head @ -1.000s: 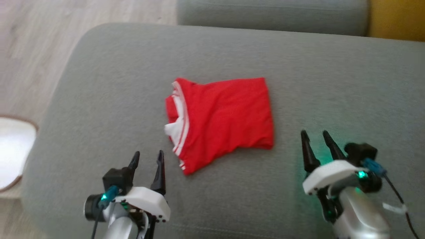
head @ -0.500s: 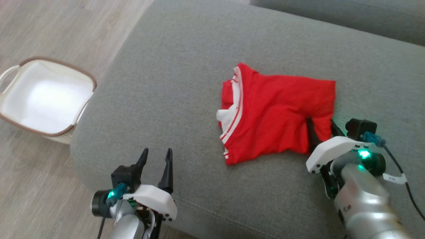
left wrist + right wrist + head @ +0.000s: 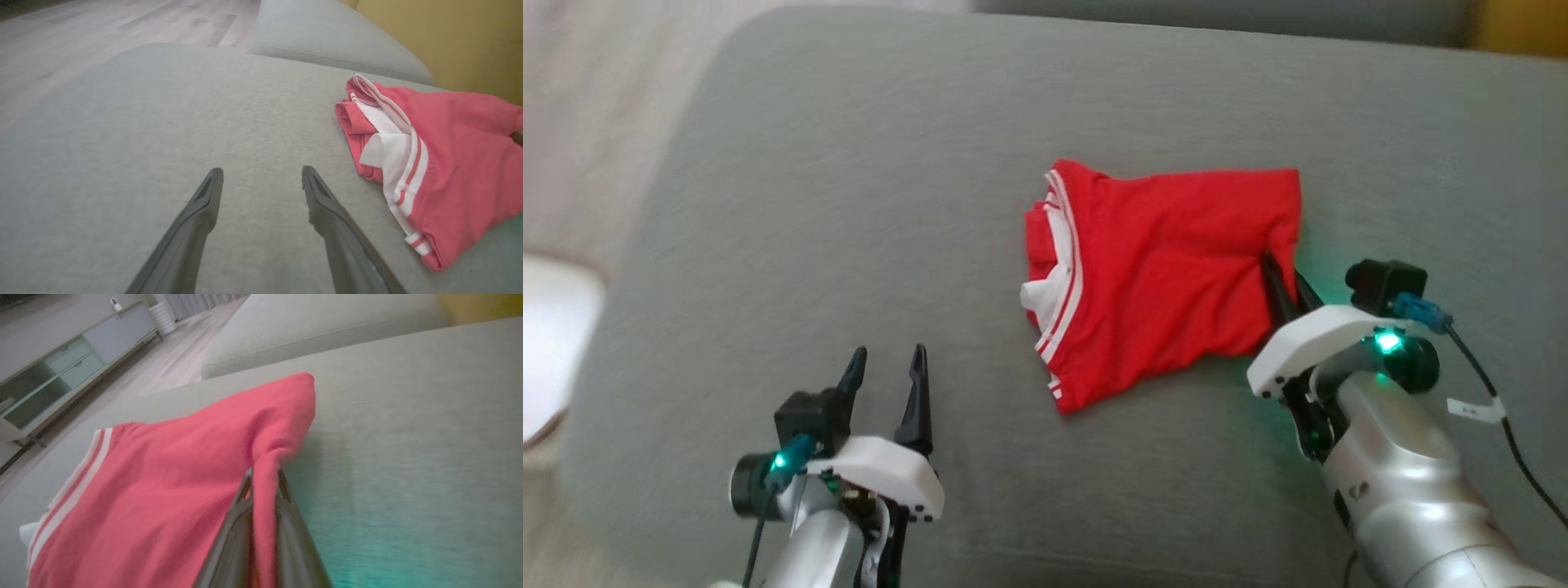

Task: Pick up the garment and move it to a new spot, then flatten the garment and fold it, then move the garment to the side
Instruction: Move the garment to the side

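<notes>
Right fingers (image 3: 1276, 286): closed on a pinched ridge of the red fabric garment with white striped trim (image 3: 1168, 278); in the wrist view the cloth rises between them (image 3: 233, 531).
Left fingers (image 3: 917, 400): spread apart and holding nothing, over bare cushion (image 3: 196, 220).
Garment from the right fingers: gripped at its right edge, the rest lying away to their left on the grey fabric sofa cushion (image 3: 849, 204).
Garment from the left fingers: ahead and to their right (image 3: 441, 163), striped end nearest, not touching.
Long axis: crosswise, from the right fingers' pinch towards the striped end (a folded-looking bundle, not spread flat).
Nearer arm: the right, already on the cloth; the left is well apart.
Open room: wide bare cushion ahead of the left fingers and left of the garment; a narrower strip beyond the right fingers.
Edges: the cushion's rounded rim lies past the left fingers, with floor below, so a carry leftward should stop short of it.
</notes>
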{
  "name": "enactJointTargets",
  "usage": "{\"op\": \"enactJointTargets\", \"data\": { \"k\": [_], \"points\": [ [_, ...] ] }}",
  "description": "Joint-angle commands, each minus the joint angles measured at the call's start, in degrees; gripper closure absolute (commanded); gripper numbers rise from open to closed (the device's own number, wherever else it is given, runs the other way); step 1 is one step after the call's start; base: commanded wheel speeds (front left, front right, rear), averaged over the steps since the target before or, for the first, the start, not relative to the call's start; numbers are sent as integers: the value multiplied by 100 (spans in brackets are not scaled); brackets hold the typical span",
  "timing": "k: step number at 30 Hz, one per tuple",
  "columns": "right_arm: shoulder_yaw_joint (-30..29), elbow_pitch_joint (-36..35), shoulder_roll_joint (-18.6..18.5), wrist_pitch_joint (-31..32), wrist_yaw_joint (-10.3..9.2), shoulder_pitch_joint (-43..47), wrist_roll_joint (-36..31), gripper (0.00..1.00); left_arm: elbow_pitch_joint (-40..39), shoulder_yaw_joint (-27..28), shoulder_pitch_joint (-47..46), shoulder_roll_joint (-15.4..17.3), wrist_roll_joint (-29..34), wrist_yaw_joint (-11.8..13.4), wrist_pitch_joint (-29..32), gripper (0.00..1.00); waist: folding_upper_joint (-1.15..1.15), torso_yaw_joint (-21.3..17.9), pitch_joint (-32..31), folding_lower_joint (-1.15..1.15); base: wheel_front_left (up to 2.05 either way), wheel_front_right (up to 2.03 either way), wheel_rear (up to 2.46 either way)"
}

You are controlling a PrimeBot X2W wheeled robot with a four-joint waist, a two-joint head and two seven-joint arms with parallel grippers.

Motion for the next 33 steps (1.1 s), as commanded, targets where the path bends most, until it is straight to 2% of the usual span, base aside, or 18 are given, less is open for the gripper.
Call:
{"op": "enactJointTargets", "data": {
  "k": [1,7,13,19,28,29,30,31,33],
  "points": [
    [135,-237,6,-85,22,-40,38,100,-174,196,-274,43,38,-34,-46,0,0,-1052,-45,0,0,0,0],
    [357,-724,6,-86,22,92,182,100,-133,181,-494,43,43,-76,-46,0,0,-2308,57,0,0,0,0],
    [277,-1096,-25,-87,22,-6,-91,100,-77,168,-676,43,76,-104,-46,0,0,-3076,259,0,0,0,0],
    [-99,-1224,-430,-87,22,-364,-662,100,-22,101,-785,43,124,-140,-46,0,0,-3210,439,0,0,0,0],
    [-1125,-1138,-1817,160,22,-1165,-2315,100,50,192,-828,43,223,-149,-46,0,0,-2687,669,0,0,0,0],
    [-1244,-1131,-1941,265,22,-1188,-2578,86,54,218,-813,43,229,-151,-46,0,0,-2624,679,0,0,0,0],
    [-1397,-1144,-2005,351,22,-1192,-2801,33,50,239,-800,43,235,-151,-46,0,0,-2566,685,0,0,0,0],
    [-1562,-1192,-2049,401,22,-1178,-3026,0,40,256,-787,43,235,-150,-46,0,0,-2505,686,0,0,0,0],
    [-1944,-1321,-2036,483,22,-1091,-3385,0,15,278,-760,43,231,-143,-46,0,0,-2394,661,0,0,0,0]
  ]
}}
